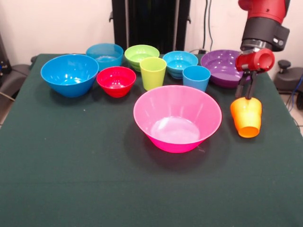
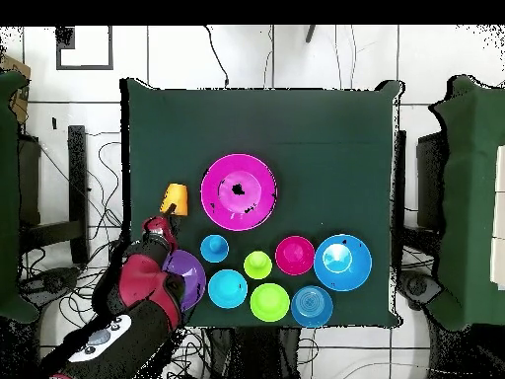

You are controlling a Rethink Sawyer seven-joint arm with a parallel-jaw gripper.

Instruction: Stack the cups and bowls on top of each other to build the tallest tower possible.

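Front view: the red and black arm descends at the right, and its open hand (image 1: 245, 94) is at the rim of the orange cup (image 1: 246, 117) with narrow dark fingers; the cup is on its side, mouth toward the hand, beside the huge pink bowl (image 1: 177, 118), and whether its base touches the green worktop (image 1: 71, 179) cannot be told. No tower exists yet. Behind the pink bowl stand the lime green cup (image 1: 153, 73) and the light blue cup (image 1: 196, 77), both upright, with the large blue bowl (image 1: 70, 74), small red bowl (image 1: 116, 81), ribbed cyan bowl (image 1: 104, 55), lime green bowl (image 1: 141, 56), small blue bowl (image 1: 180, 63) and wide purple bowl (image 1: 224, 67) ranged in a loose row. Overhead view: the orange cup (image 2: 175, 198) is just left of the pink bowl (image 2: 238, 191), with the hand (image 2: 166, 219) at its near edge; the remaining ware clusters toward the robot's side. Handling, as judged: the glossy plastic is probably light, stiff and slippery, unlikely to break but prone to slide; a pinch across the rim wall suits the cups, and the broad bowl walls likewise.
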